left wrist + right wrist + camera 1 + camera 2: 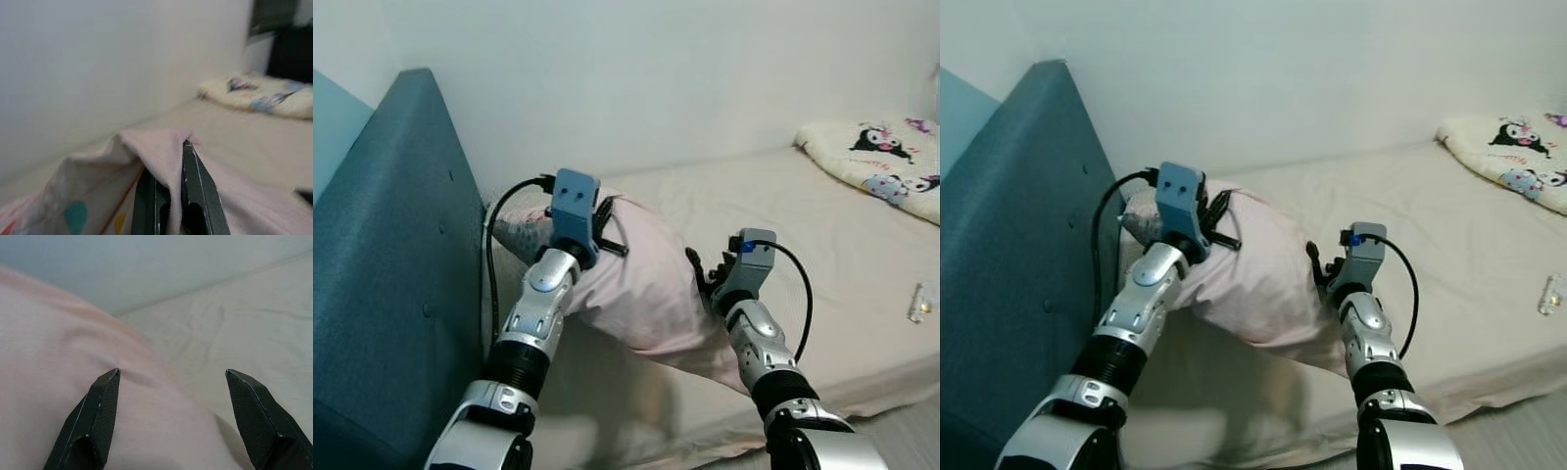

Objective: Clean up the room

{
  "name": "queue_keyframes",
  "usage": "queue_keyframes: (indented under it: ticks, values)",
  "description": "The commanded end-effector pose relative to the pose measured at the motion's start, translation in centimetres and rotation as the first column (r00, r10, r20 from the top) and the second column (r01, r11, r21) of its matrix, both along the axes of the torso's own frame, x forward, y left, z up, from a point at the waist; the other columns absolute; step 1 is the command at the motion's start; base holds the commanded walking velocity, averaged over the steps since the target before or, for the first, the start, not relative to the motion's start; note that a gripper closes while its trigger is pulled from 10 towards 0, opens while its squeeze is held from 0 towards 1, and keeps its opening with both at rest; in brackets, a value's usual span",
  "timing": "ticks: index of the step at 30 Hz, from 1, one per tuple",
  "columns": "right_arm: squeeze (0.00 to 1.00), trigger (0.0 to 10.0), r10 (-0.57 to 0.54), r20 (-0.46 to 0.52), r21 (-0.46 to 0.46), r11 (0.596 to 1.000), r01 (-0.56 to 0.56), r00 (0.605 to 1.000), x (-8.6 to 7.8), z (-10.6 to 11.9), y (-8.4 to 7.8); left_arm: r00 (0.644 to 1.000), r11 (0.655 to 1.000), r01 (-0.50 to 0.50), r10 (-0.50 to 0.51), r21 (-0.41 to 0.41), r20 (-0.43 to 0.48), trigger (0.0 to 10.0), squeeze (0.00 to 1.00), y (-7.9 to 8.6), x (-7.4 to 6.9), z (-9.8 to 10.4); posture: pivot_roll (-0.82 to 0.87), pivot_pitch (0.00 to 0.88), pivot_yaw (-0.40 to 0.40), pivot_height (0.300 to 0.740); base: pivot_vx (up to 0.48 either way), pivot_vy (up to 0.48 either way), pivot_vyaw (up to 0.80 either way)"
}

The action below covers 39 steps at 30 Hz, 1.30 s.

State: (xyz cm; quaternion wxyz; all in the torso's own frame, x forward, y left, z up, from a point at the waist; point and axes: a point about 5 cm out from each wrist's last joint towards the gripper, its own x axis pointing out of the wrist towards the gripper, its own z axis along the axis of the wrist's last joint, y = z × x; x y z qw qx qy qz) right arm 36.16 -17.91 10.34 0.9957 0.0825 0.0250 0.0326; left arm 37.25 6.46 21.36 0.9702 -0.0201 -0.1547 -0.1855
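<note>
A pale pink pillow (641, 279) hangs over the head end of the bed, beside the blue headboard (396, 264). My left gripper (607, 230) is shut on a fold of the pillow's pink cover (166, 152) near its top; the fabric is pinched between the black fingers (195, 186). The pillow's cover has a polka-dot end. My right gripper (697, 269) stands open at the pillow's lower right side, with its fingertips (105, 396) resting against the pink surface (58, 367).
The bed's beige sheet (803, 225) stretches to the right. A cartoon-print blanket (891, 157) lies at the far right corner. A small clear object (922, 302) sits near the right edge of the mattress. White wall (656, 69) behind.
</note>
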Motion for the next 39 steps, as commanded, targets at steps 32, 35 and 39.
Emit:
queue_keyframes:
  ticks: [32, 35, 39]
  values:
    - [0.00, 10.0, 0.006, -0.010, 0.057, 0.998, -0.005, 1.000, -2.8, -2.3, -0.1, 0.713, 0.327, -0.297, 0.701, 0.897, -0.020, 10.0, 0.00, 16.7, -5.6, -17.8, -0.28, 0.081, 0.059, 0.740, 0.000, 0.000, 0.00]
    - [0.00, 10.0, 0.005, -0.014, 0.062, 0.998, -0.005, 1.000, -2.6, -2.2, -0.1, 0.657, 0.302, -0.280, 0.753, 0.911, -0.048, 10.0, 0.00, 18.8, -7.1, -18.8, -0.26, 0.083, 0.064, 0.740, 0.000, 0.000, 0.00]
    - [0.00, 10.0, 0.015, -0.010, 0.069, 0.998, -0.014, 1.000, -2.4, -1.9, 0.4, 0.589, 0.306, -0.239, 0.800, 0.922, -0.113, 10.0, 0.00, 20.1, -9.4, -20.7, -0.25, 0.080, 0.066, 0.740, 0.000, 0.000, 0.00]
